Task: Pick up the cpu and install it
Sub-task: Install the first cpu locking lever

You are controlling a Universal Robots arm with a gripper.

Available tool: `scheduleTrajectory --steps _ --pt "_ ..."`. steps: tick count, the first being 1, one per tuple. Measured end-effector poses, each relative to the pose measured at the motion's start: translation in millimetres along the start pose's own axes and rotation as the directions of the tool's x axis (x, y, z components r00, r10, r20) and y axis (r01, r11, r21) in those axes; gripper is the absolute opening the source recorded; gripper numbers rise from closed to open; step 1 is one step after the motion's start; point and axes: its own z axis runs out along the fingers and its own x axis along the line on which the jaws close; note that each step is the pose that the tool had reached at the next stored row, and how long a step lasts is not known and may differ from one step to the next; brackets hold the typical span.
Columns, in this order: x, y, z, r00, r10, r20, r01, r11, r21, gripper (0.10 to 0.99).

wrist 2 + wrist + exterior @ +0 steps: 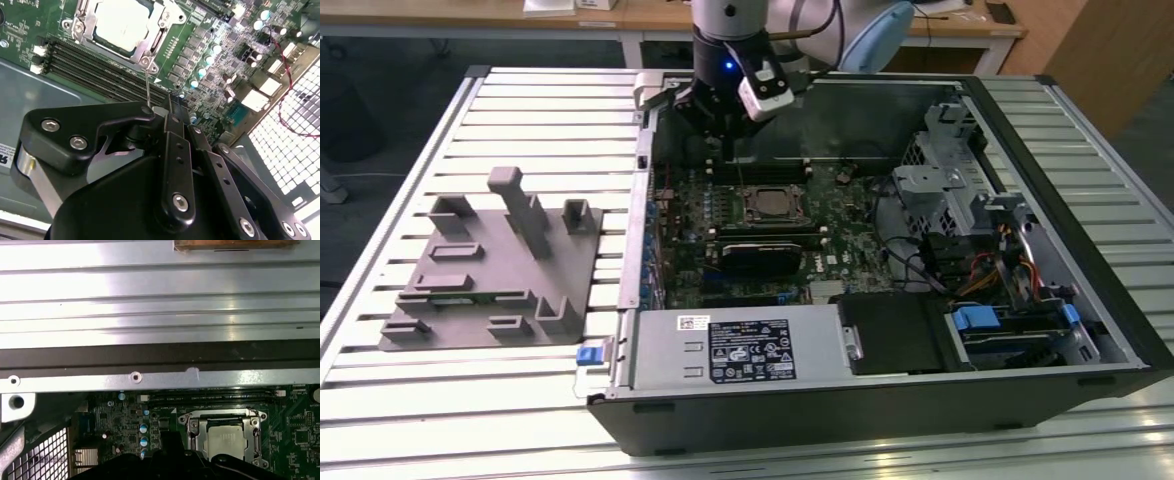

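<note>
Starting at the exterior view's left, we see the grey plastic block (487,270) with upright posts lying on the slatted table (400,150); no chip rests on it that we can make out. To its right stands the open computer case (881,400), its motherboard (761,240) exposed.

Our gripper (720,135) hangs above the far edge of the board, a little beyond the socket frame (770,203). The fingers are shut and hold nothing; the second wrist view shows the black linkage (170,165) from behind.

The cpu (121,26) lies flat inside the socket frame, its pale metal top showing in both wrist views (226,438), square to the rim.

We judge the chip already placed in its seat, with the pick-up and carry done. Whether the retaining frame is latched over it we cannot say.
</note>
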Motion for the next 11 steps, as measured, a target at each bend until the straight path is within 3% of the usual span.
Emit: scheduleTrajectory --steps 6,11 --pt "-4.1 1.8 0.5 1.0000 -0.001 0.0000 0.001 1.0000 0.000 0.106" --pt "-12.7 2.7 0.6 1.0000 -0.001 -0.0001 0.001 1.0000 0.000 0.106"
